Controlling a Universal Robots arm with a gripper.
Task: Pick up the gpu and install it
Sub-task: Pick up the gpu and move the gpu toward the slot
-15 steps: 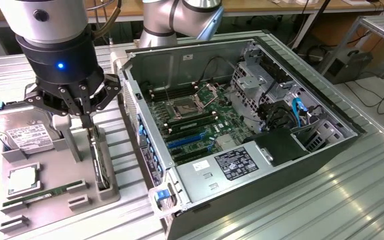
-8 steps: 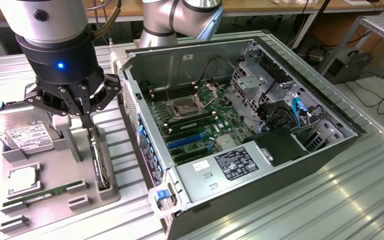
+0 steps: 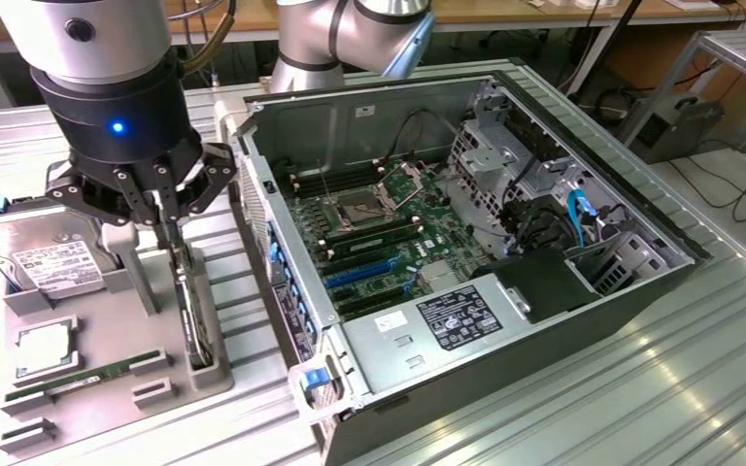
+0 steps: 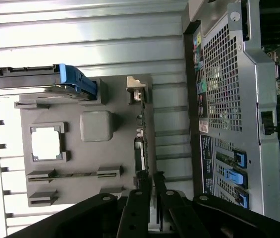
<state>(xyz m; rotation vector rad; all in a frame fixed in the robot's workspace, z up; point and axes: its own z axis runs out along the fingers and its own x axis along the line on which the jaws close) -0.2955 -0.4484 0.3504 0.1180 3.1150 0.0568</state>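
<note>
Slatted metal table [image 3: 684, 388], bearing an open computer case [image 3: 347, 126] with blue expansion slots [image 3: 354, 277] bare: nothing installed. Beside the case, a grey holder tray [image 3: 101, 359]. Above it the tool [image 3: 168, 238], low at the upper edge of the gpu [image 3: 195, 320]; clamped or merely straddling, cannot tell. On edge in its tray slot, the gpu, seemingly not yet lifted, so pickup barely begun, transfer and seating all left. Card's face hidden edge-on; contact point masked by the tool's own body.
</note>
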